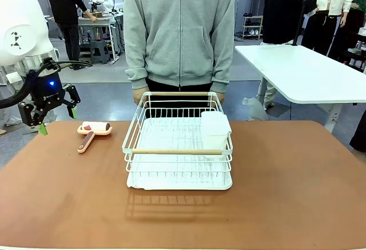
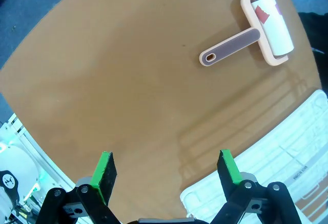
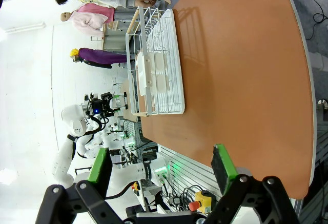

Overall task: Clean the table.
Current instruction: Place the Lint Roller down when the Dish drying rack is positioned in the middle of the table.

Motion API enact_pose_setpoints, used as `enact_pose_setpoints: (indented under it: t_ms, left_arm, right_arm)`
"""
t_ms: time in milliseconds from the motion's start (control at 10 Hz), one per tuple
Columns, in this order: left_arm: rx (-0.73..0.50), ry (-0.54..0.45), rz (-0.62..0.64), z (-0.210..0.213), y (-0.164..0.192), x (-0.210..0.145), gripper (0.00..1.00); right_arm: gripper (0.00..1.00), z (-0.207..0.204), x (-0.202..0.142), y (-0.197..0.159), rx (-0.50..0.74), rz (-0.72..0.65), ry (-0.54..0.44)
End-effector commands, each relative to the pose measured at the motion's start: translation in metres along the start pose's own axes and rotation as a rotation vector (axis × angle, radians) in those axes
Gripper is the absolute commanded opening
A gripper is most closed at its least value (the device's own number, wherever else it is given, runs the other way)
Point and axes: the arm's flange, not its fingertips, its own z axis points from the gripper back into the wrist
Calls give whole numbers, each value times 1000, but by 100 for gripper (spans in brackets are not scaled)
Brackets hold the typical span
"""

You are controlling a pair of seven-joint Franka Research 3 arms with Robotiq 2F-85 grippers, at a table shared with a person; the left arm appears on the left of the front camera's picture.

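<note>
The table (image 1: 297, 187) spans beneath me, its reddish-brown top below both my grippers. A white dish rack (image 1: 178, 147) sits at its centre. A lint roller (image 2: 256, 32) lies ahead of my left gripper (image 2: 165, 171), which is wide open and empty. My right gripper (image 3: 161, 163) is likewise spread, holding nothing.

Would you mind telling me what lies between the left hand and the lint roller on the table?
Nothing does: in the left wrist view, only bare brown table stretches from the open left hand to the lint roller.
</note>
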Motion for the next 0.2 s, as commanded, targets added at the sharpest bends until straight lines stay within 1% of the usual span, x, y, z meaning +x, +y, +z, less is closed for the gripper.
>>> enact_pose_setpoints:
  t_ms: [0, 100]
  left_arm:
    - [-14, -1, 20, 0, -2, 0, 100]
    - [-14, -1, 20, 0, -2, 0, 100]
  right_arm:
    - [100, 2, -1, 5, -11, -15, 0]
    - [100, 2, -1, 5, -11, -15, 0]
